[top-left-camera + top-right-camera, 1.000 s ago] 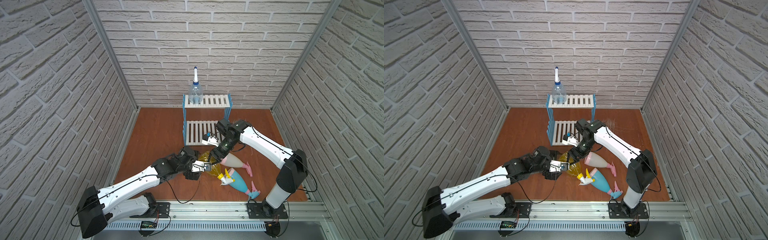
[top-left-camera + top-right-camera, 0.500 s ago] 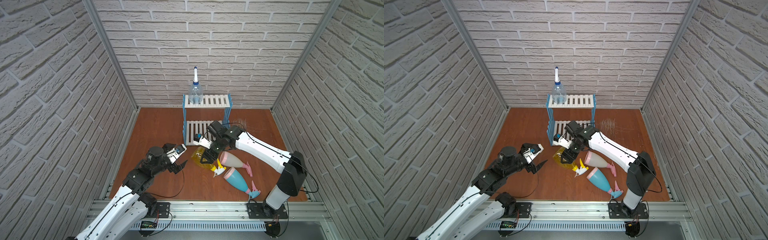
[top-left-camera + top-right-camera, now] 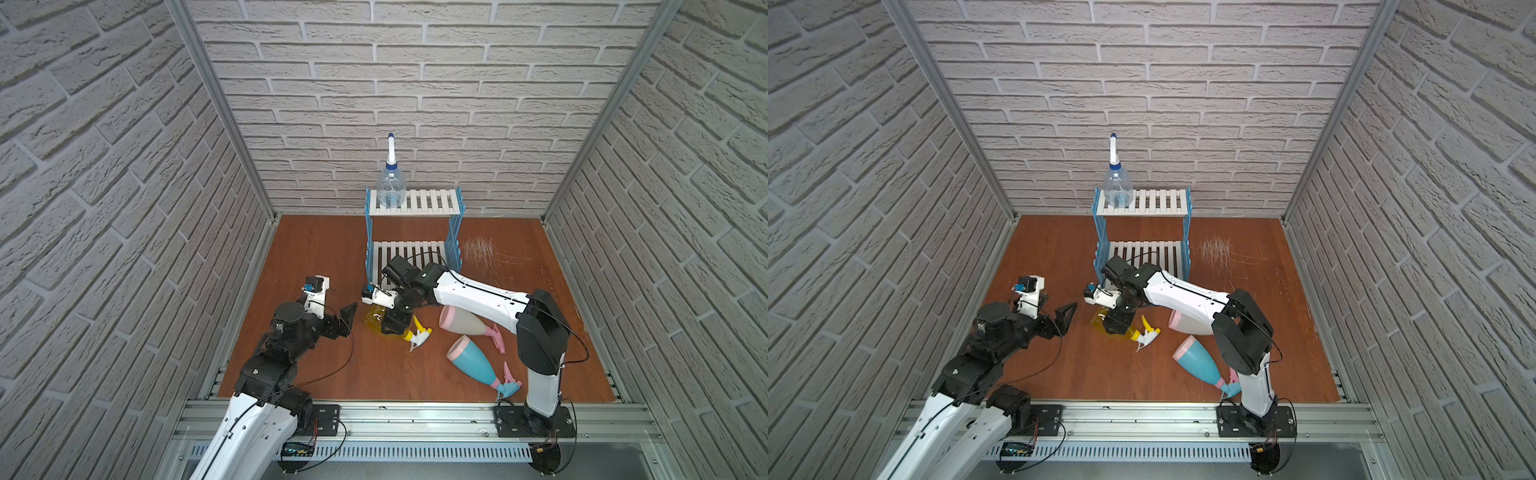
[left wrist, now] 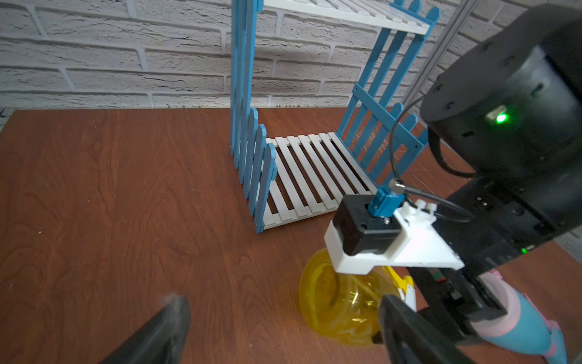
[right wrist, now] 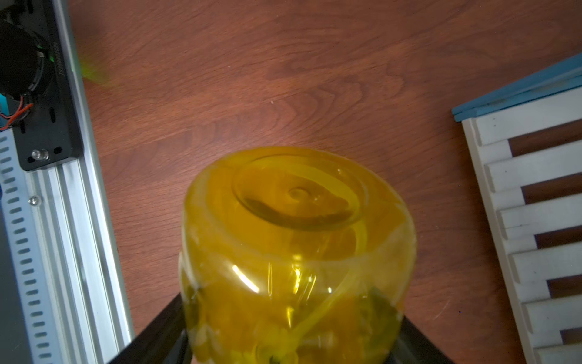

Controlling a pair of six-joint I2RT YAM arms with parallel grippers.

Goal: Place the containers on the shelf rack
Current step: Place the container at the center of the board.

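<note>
While the left hand hangs spread at near left, the right hand pinches the yellow bottle, whose base both wrist views show.

Transparent yellow bottle, blue-white rack

- Left arm is folded close to its base with the wrist raised. The left pincer points toward the middle of the bench, jaws spread wide.
- Right arm stretches low across the bench, wrist bent downward. The right pincer clamps the yellow bottle from both sides.
</note>
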